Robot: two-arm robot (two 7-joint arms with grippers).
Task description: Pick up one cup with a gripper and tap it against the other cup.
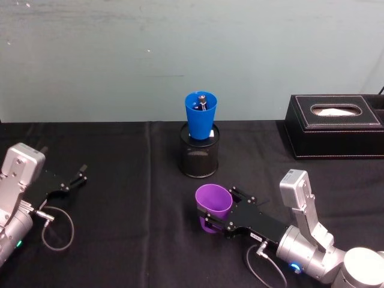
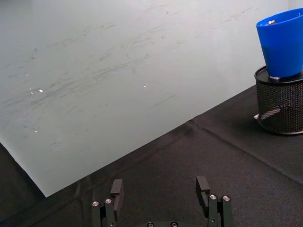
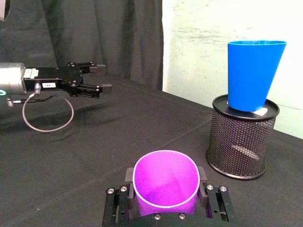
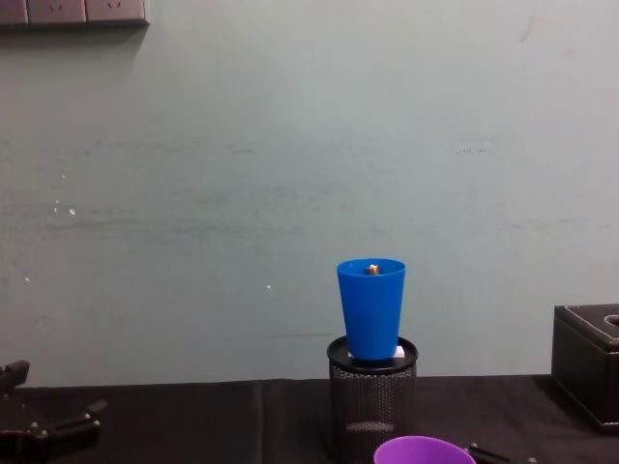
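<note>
In right claw [image 1: 216,203]: purple cup [image 1: 211,198]; label [image 1: 255,236] txt illegible.

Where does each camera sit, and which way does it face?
Head: high, looking down at the table; left pincer and right pincer show.
Chest: low, facing the wall; left pincer at lower left.
Left wrist: behind open left pincer, facing wall.
Right wrist: behind the right pincer gripping the purple cup.
All four share the blue cup.

No text can be read: the white label [image 3: 49,85] on the left gripper [image 3: 102,76] (tiny print) is illegible.
</note>
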